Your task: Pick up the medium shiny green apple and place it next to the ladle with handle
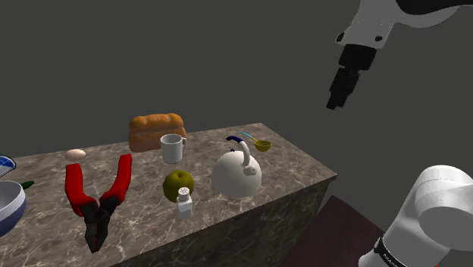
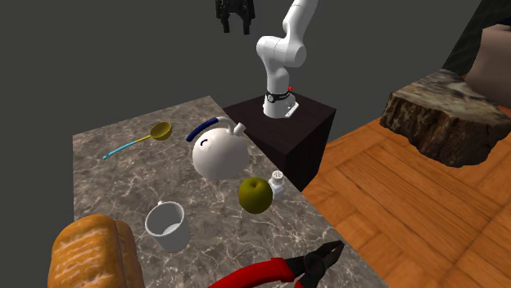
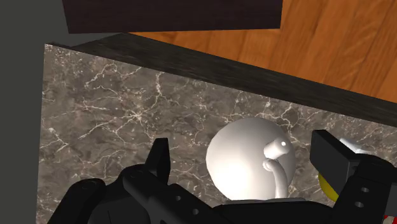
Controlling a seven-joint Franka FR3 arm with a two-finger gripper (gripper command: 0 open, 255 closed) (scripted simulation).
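Observation:
The yellow-green apple (image 1: 178, 184) (image 2: 255, 195) rests near the front edge of the marble table (image 1: 288, 155), near a white kettle (image 1: 236, 173) (image 2: 219, 151) and a small white shaker (image 1: 184, 203) (image 2: 278, 185). The ladle (image 1: 258, 142) (image 2: 147, 137), a yellow bowl on a thin blue handle, lies beyond the kettle near the table's far corner. My gripper (image 1: 334, 102) (image 2: 233, 24) hangs high in the air off the table's end, open and holding nothing. In the wrist view my gripper (image 3: 243, 153) looks down on the kettle (image 3: 251, 159), its fingers (image 3: 160, 156) spread wide.
A white mug (image 1: 173, 148), a bread loaf (image 1: 156, 131), an egg (image 1: 75, 154), red-handled pliers (image 1: 98, 197) and a blue-rimmed bowl (image 1: 7, 205) share the table. The dark stand (image 2: 282, 123) sits at the table's end; wooden floor and a stump-like block (image 2: 446, 114) lie beyond.

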